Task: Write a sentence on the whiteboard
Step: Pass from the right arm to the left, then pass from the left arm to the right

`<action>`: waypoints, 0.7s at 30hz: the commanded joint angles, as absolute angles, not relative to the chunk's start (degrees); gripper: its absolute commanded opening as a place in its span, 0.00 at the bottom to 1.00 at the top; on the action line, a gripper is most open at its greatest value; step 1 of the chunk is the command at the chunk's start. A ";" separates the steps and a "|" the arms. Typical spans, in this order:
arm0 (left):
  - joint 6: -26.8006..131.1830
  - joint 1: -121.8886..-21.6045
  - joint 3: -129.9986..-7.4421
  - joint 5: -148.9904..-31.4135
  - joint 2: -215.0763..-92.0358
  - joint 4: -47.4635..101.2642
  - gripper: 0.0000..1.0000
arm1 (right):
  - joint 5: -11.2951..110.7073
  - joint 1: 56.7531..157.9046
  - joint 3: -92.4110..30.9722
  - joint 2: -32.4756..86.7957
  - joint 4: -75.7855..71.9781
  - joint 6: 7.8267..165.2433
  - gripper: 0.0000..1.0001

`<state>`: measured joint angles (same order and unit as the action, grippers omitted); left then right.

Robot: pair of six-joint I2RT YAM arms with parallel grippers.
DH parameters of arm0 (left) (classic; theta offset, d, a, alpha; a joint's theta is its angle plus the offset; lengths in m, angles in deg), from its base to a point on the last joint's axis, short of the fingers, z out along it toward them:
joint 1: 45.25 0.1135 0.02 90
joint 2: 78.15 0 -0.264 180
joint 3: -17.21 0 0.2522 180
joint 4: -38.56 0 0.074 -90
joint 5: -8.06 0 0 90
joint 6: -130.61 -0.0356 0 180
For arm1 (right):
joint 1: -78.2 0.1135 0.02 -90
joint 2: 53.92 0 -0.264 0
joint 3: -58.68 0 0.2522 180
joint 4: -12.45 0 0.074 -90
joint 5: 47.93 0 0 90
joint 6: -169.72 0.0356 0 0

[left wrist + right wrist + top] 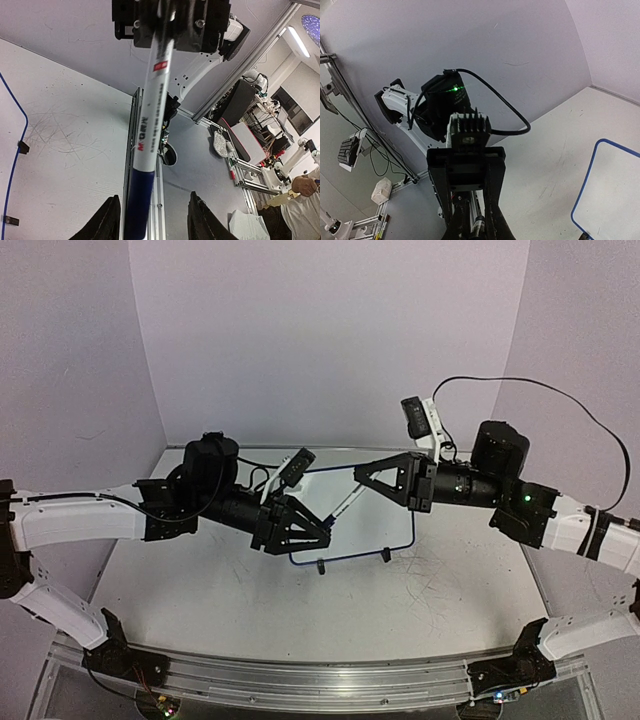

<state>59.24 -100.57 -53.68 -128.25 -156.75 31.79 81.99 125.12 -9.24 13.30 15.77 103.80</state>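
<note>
Uncapping or handover, I judge: the white-barrelled marker with a dark blue end (150,115) bridges both arms, its far end clamped in the right fingers (190,30), while the left fingers (106,222) stand apart around the blue end. The small blue-framed whiteboard (385,530) stands on the scratched grey table (200,590) beneath, blank where visible.

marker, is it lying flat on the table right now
No, the marker is up in the air, spanning from the left gripper to the right gripper, clear of the table.
</note>
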 commanded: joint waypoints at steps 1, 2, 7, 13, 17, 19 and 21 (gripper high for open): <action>60.06 -100.39 -57.87 -130.65 -158.74 34.11 0.45 | 83.40 124.99 -8.92 12.10 21.49 103.76 0.00; 60.10 -100.36 -58.24 -130.37 -159.06 34.11 0.41 | 83.56 125.01 -8.95 12.19 21.71 103.85 0.00; 59.51 -100.35 -58.63 -127.38 -158.83 34.10 0.22 | 83.99 125.00 -8.84 12.62 21.81 103.85 0.00; 58.54 -99.72 -57.85 -125.41 -157.16 33.56 0.11 | 83.99 125.04 -8.49 12.59 20.61 103.87 0.00; 57.61 -99.56 -58.08 -124.91 -156.97 32.95 0.01 | 82.49 125.03 -10.06 13.11 16.94 103.11 0.12; 55.87 -99.31 -58.30 -123.78 -156.57 31.15 0.00 | 78.46 125.04 -11.75 13.11 11.31 101.98 0.45; 52.83 -98.98 -59.02 -121.41 -156.08 27.17 0.00 | 76.42 125.02 -14.44 13.57 3.75 99.13 0.76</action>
